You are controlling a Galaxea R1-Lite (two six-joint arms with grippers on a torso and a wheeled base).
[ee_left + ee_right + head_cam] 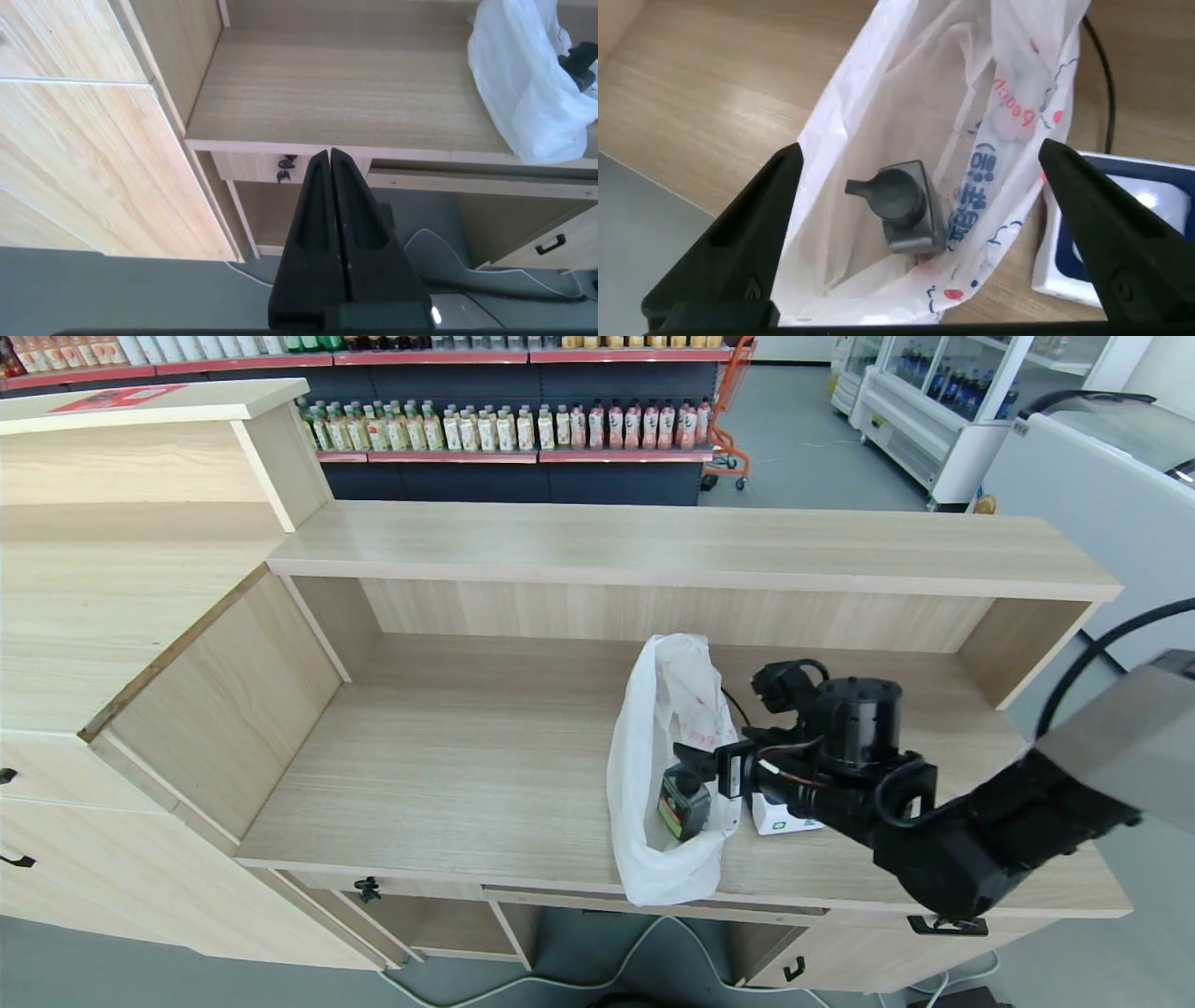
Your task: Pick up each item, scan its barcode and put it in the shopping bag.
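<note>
My right gripper [920, 161] hangs wide open, empty, over the shopping bag [1008, 103], where the small dark bottle [901, 207] lies inside. It looks rigid and light, best pinched across its body; the bag is limp film.

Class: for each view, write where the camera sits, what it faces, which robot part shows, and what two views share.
Head: on the head, facing forward-down at counter and shopping bag; right arm shows.
Left wrist: high before the counter's edge, facing along the shut left gripper.
Right wrist: above the bag, facing into it through the open right gripper.
Shared: head and right wrist both show the dark item inside.
</note>
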